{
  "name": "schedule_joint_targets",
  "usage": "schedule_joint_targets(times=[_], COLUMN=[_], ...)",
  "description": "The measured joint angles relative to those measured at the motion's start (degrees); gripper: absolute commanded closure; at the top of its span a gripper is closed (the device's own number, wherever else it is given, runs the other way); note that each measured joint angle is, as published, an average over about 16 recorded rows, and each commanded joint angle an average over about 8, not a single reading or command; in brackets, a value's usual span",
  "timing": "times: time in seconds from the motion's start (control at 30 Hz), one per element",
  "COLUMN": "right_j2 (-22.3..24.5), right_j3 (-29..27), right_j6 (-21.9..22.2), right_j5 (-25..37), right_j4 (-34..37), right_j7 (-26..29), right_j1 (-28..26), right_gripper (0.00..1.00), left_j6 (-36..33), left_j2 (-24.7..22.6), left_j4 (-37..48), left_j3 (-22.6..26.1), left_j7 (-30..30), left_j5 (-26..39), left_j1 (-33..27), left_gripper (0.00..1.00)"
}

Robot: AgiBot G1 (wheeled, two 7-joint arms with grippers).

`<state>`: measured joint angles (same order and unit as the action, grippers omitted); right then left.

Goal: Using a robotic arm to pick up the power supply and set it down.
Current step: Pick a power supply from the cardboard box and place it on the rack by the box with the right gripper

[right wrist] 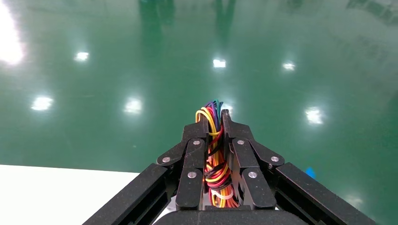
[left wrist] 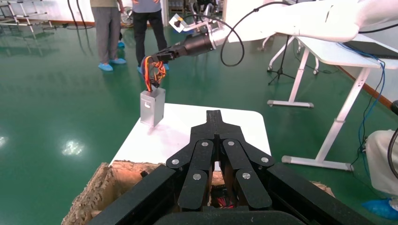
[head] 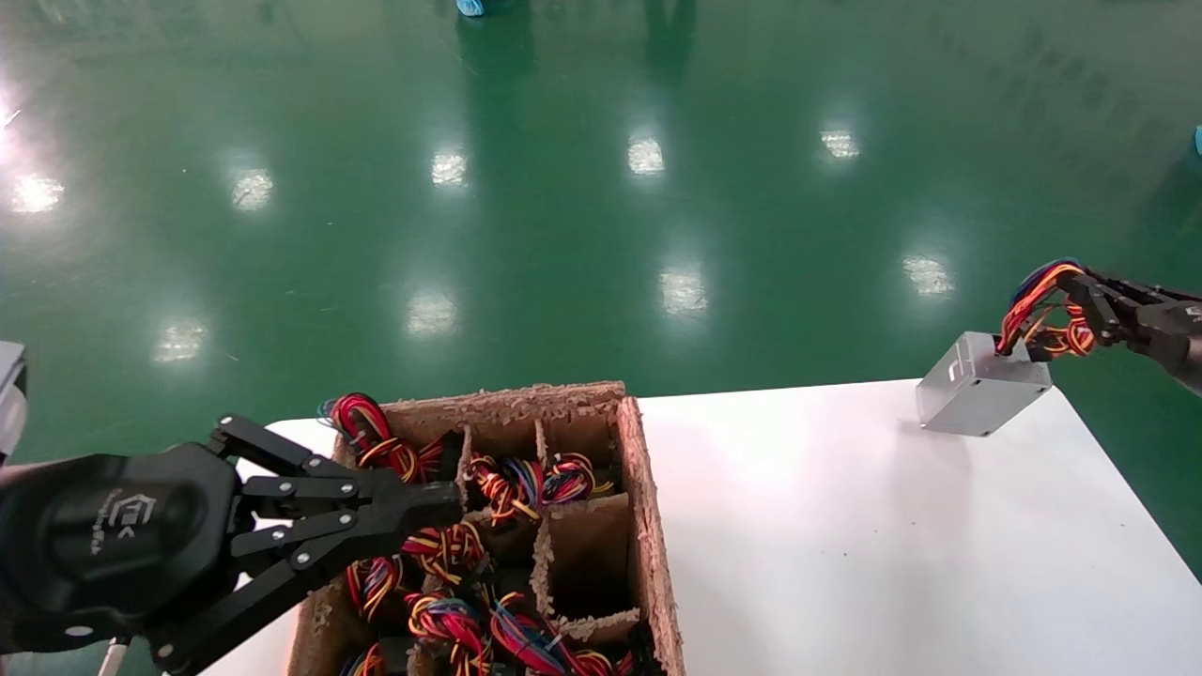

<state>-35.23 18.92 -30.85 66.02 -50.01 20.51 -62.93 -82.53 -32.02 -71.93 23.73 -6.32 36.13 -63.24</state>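
Note:
The power supply [head: 981, 385] is a small grey metal box with a looped bundle of red, yellow, orange and blue wires [head: 1042, 310]. It hangs tilted over the far right corner of the white table [head: 845, 545]. Whether its lower edge touches the table I cannot tell. My right gripper [head: 1080, 302] is shut on the wire bundle [right wrist: 215, 159], which fills the gap between the black fingers [right wrist: 199, 140]. The left wrist view shows the box [left wrist: 152, 107] under that gripper [left wrist: 157, 58]. My left gripper [head: 441, 507] is shut and empty above the cardboard box.
A brown cardboard box [head: 648, 526] with dividers stands at the table's near left and holds several more wire bundles [head: 526, 479]. Green floor lies beyond the table's edges. Two people [left wrist: 108, 28] stand farther off, and another white table [left wrist: 356, 47] stands to the side.

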Motion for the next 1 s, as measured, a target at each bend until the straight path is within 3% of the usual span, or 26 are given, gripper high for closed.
schedule_joint_targets(times=[1.0], right_j2=[-2.60], right_j3=[2.38], right_j6=[-9.46], right_j5=[2.43], right_j4=[8.20], right_j7=[-8.19], right_j1=[-6.32], right_gripper=[1.00], left_j6=[0.00], left_j2=[0.00], left_j4=[0.00], left_j3=[0.00], left_j7=[0.00], left_j5=[0.00], left_j1=[0.00], left_gripper=[1.00])
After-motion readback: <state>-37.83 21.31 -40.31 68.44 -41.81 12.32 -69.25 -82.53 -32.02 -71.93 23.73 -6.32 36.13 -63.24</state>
